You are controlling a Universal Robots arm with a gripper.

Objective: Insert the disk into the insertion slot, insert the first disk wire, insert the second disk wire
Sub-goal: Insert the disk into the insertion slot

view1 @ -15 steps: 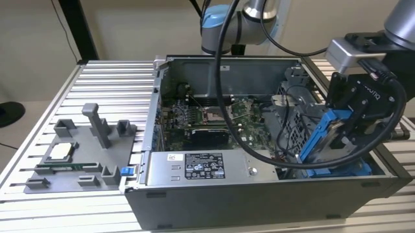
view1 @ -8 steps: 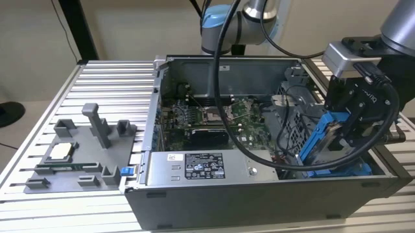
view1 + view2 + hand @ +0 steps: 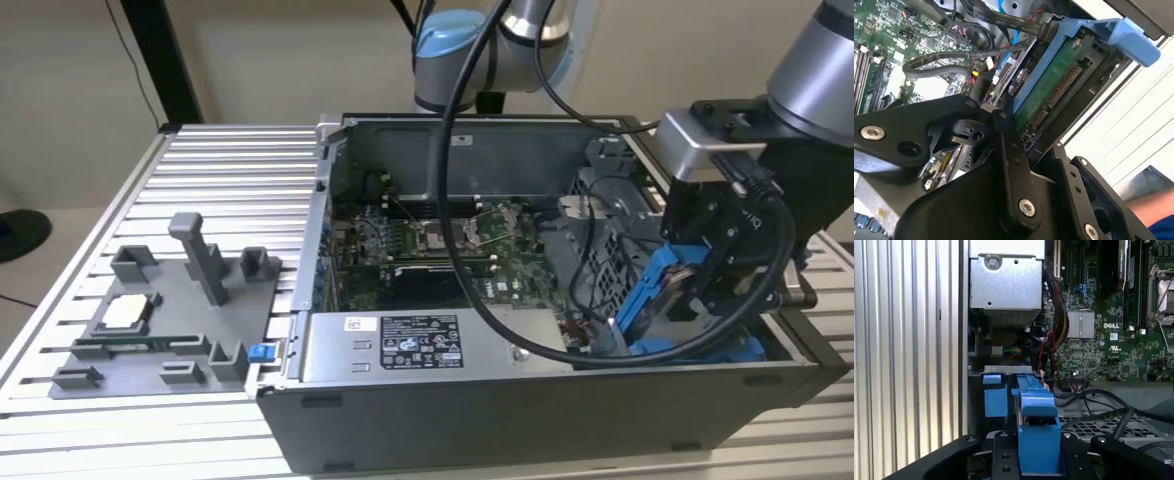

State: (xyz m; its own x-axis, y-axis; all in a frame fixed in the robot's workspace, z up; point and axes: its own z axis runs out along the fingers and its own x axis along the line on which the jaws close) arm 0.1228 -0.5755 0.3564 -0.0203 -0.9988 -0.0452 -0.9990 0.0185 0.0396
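Blue plastic frames the disk [image 3: 657, 292], which sits at the lower right of the exterior view, inside the open case [image 3: 534, 410]. The jaws are clenched on the disk. In the second wrist view one black finger [image 3: 1009, 145] bears against its edge, and its green circuit side and connector row face the camera. In the exterior view the disk is tilted, with its long axis running steeply from upper right to lower left and its lower end just above the slot [image 3: 701, 350]. In the first wrist view the disk [image 3: 1039, 440] projects straight ahead of the jaws, with the slot's blue pieces [image 3: 995, 396] close in front. It is judged not yet seated. A thick black cable [image 3: 534, 345] loops across the case near the slot. The case stands on the ribbed bench [image 3: 227, 170].
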